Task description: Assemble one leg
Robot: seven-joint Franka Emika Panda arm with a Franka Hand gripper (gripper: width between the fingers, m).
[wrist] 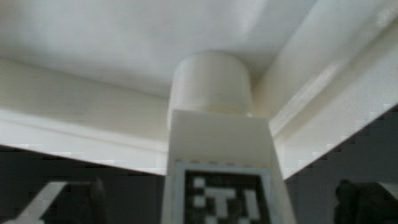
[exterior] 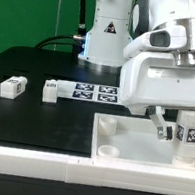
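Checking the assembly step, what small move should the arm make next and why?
Probably straighten the pincer and close it on the leg: its jaws stand open around the leg, which stands upright in the corner of the tray-like top, so it appears not yet gripped.

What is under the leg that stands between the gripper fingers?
The leg stands upright on the white tray-like top, near its corner. The leg itself covers the joint beneath it, so seating cannot be seen.

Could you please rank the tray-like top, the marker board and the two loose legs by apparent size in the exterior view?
1. Tray-like top
2. Marker board
3. The two loose legs look alike; no ranking between them.
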